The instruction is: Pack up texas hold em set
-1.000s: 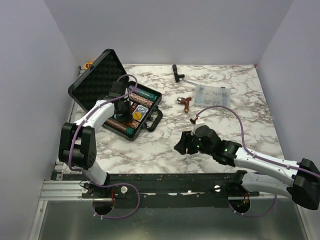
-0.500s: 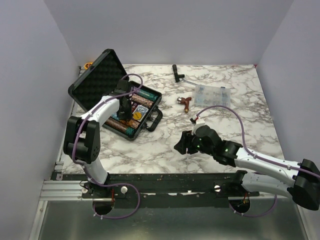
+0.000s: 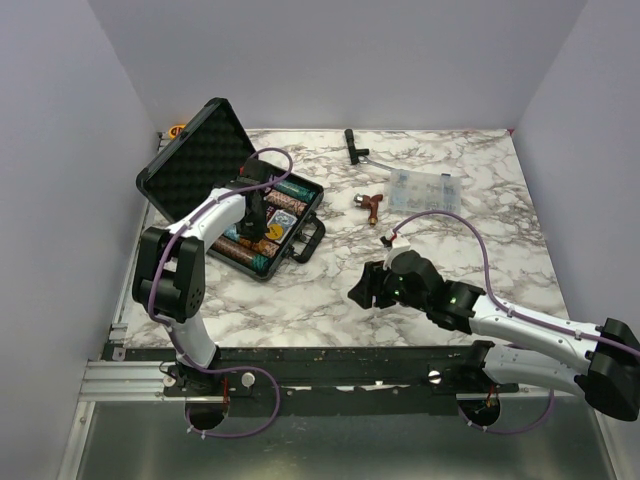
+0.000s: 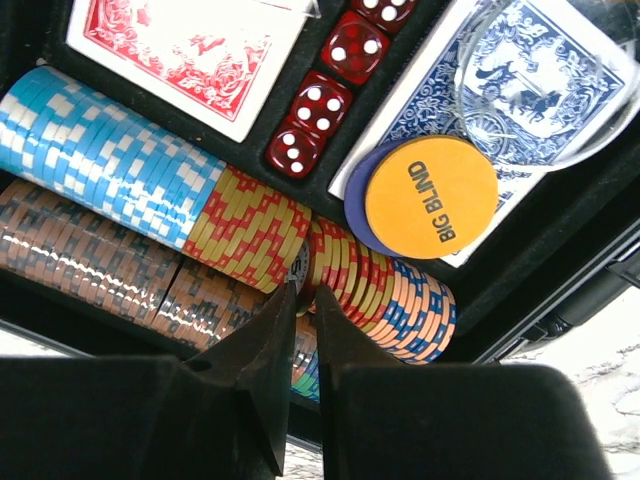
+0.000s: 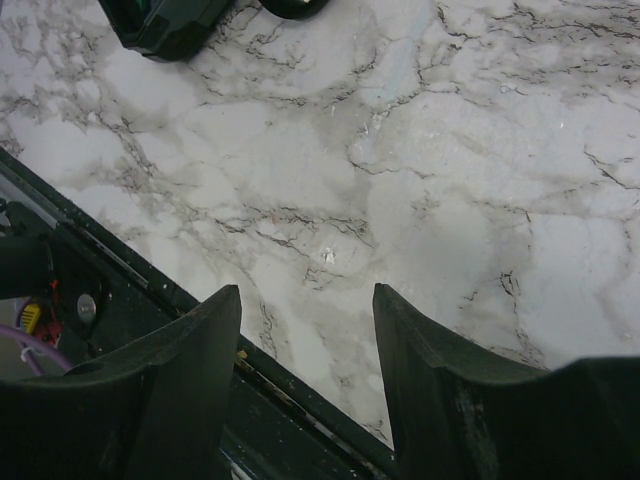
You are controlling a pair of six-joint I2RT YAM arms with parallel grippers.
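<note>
Left claw (image 4: 303, 290) narrow, pinched on grey poker chip (image 4: 300, 268) — to be pressed down flush between yellow chips (image 4: 250, 225) and red chips (image 4: 345, 262) flanking tips before release.

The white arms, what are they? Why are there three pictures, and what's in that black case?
They are two robot arms bolted to a marble table. One picture looks down from above. The other two come from little cameras, one on each wrist.

The black case lies open. Inside are rows of poker chips, red dice, cards and an orange Big Blind disc.

The left hand reaches into the case. Its fingers are nearly together at the chips, and I cannot tell if it pinches one. The right hand hangs open over bare table, holding nothing. A clear box sits further back.
</note>
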